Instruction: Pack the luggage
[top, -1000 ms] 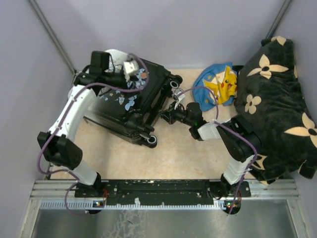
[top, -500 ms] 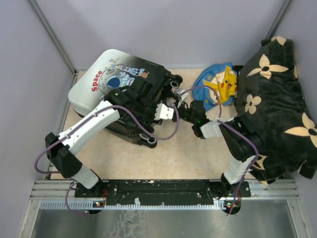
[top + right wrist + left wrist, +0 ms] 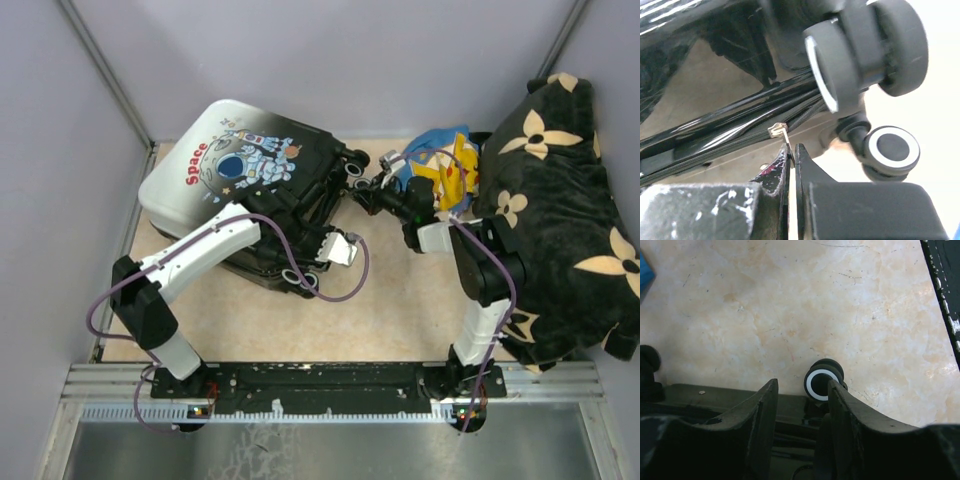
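Observation:
The luggage point(image 3: 215, 175) lies flat and closed at the back left, astronaut print and red "Space" facing up, wheels toward the middle. My left gripper point(image 3: 340, 250) is open at the suitcase's near right corner. In the left wrist view point(image 3: 800, 386) its fingers hang over the dark suitcase edge point(image 3: 715, 400) beside a black wheel point(image 3: 823, 385) and hold nothing. My right gripper point(image 3: 374, 188) is at the wheel end. In the right wrist view point(image 3: 791, 148) it is shut on the metal zipper pull point(image 3: 780, 132) of the black zipper track, below two wheels point(image 3: 890, 149).
A blue cloth with a yellow cartoon print point(image 3: 445, 165) lies at the back, right of the suitcase. The big black flower-patterned cushion point(image 3: 555, 210) fills the right side. Grey walls enclose the beige floor point(image 3: 380, 310). The arms' metal rail point(image 3: 330, 385) runs along the near edge.
My left arm swung off the suitcase top to its near right corner, uncovering the printed lid. My right gripper moved toward the back along the wheel end, still pinching the zipper pull.

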Controlling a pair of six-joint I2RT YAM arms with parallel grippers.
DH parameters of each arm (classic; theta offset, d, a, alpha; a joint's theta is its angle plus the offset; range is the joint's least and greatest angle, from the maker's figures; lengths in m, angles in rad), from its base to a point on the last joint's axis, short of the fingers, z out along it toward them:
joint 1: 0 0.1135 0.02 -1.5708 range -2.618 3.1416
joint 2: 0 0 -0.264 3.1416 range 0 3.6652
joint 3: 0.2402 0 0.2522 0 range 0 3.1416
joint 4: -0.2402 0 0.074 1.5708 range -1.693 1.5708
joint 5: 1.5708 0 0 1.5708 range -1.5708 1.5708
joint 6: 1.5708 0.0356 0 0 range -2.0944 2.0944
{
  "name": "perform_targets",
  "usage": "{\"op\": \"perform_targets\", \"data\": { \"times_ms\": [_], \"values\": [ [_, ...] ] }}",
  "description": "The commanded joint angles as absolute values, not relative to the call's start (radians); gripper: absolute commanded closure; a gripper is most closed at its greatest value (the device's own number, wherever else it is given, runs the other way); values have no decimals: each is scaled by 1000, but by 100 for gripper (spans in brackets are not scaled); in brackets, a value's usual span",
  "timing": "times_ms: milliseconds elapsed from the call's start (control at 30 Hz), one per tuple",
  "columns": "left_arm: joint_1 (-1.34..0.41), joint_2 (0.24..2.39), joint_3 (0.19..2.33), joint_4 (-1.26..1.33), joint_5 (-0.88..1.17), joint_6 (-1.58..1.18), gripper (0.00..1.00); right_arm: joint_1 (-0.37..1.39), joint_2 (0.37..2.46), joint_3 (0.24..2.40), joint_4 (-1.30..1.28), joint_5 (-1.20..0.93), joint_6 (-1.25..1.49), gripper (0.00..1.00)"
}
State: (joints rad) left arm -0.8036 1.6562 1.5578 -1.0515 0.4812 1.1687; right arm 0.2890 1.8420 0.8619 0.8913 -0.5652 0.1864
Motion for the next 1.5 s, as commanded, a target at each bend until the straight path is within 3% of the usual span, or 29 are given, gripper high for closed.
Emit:
{"op": "perform_targets", "data": {
  "times_ms": [0, 267, 367, 400, 467, 567, 667, 767, 1000, 1233, 1467],
  "values": [
    [-794, 1690, 1548, -1266, 443, 1254, 49, 161, 1898, 972, 962, -410, 110, 100],
    [-795, 1696, 1524, -1313, 427, 1307, 49, 95, 2044, 1158, 983, -431, 114, 100],
    [-790, 1710, 1555, -1311, 433, 1286, 48, 67, 2069, 1213, 964, -607, 162, 100],
    [-786, 1713, 1567, -1312, 450, 1280, 46, 61, 2068, 1216, 969, -664, 183, 94],
    [-770, 1708, 1582, -1306, 491, 1274, 41, 57, 2059, 1215, 961, -765, 224, 68],
    [-747, 1678, 1579, -1244, 520, 1235, 29, 57, 2028, 1247, 843, -865, 241, 38],
    [-692, 1624, 1587, -1098, 590, 1096, 21, 44, 1978, 1292, 653, -902, 200, 16],
    [-585, 1548, 1563, -920, 672, 927, 16, 15, 1927, 1298, 509, -942, 127, 2],
    [-300, 1327, 1414, -484, 644, 488, 15, -30, 1892, 1444, 107, -999, -25, 1],
    [134, 1139, 1247, -357, 555, 155, 28, -1, 1952, 1625, -43, -899, 29, 2],
    [471, 1065, 1094, -484, 238, -57, 43, 16, 2203, 1929, -248, -725, 93, 23]
  ]
}}
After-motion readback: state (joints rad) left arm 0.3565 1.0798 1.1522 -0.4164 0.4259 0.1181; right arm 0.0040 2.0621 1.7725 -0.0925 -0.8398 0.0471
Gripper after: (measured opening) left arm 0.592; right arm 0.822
